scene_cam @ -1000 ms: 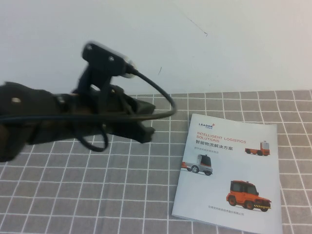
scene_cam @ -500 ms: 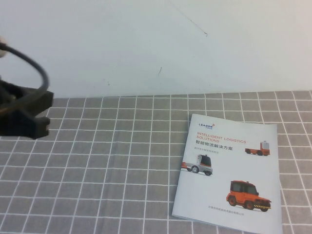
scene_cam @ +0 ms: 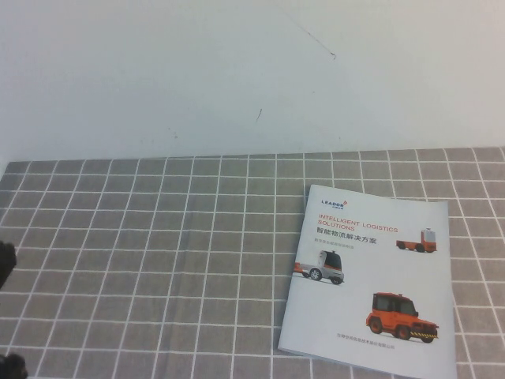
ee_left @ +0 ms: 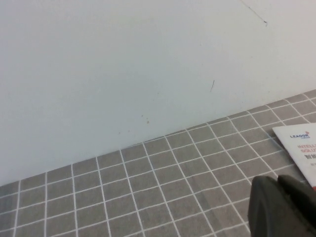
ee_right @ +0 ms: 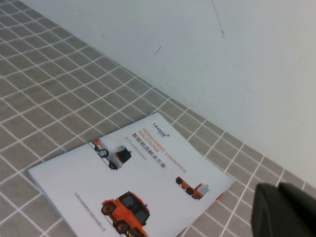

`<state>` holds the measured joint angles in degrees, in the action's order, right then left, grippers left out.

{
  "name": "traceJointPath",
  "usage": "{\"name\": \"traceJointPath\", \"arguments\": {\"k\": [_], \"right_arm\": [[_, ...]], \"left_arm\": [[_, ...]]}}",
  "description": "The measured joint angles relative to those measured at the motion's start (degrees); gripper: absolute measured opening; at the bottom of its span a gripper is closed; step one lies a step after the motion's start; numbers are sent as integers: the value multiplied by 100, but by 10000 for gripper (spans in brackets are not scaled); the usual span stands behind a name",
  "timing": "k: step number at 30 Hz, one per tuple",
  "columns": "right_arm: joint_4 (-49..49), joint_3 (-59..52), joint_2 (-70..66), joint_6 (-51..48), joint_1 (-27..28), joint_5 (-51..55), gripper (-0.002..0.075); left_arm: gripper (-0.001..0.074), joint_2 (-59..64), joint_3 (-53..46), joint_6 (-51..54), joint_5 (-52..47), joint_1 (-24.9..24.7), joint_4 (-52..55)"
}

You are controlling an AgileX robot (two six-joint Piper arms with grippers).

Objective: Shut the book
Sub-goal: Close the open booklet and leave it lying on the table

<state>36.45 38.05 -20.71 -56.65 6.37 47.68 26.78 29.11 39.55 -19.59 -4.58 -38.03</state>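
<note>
At the far left edge of the high view, only dark slivers of the left arm point(scene_cam: 5, 264) showed, well apart from the book point(scene_cam: 369, 284). Its wrist camera caught the left gripper point(ee_left: 277, 185) with jaws drawn narrow and holding nothing, raised over the grey checked cloth point(scene_cam: 158, 260) with a corner of the book just beyond it. The middle of the cloth held nothing else beneath the pale wall point(scene_cam: 237, 71). On the right side of the cloth, the book lay flat and shut, front cover up with its printed vehicles showing, no page lifted and nothing touching it. The right gripper point(ee_right: 279, 190), out of the high view, hung above and clear of the book, its jaws apparently pressed together on nothing. Judged from how things lay, the closing was done, and little seemed left beyond both arms resting away from the book.
</note>
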Motion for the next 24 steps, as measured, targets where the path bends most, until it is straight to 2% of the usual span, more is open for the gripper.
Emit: {"name": "traceJointPath", "arguments": {"k": [7, 13, 24], "right_arm": [[-9, -1262, 793, 179, 0, -285, -3], [-9, -1905, 894, 270, 0, -475, -3], [-9, -2025, 894, 103, 0, -545, -3]], "left_arm": [[-3, -1114, -1050, 742, 82, 0, -202], [-3, -1337, -1251, 925, 92, 0, -358], [-3, -1337, -1251, 938, 72, 0, -478]]}}
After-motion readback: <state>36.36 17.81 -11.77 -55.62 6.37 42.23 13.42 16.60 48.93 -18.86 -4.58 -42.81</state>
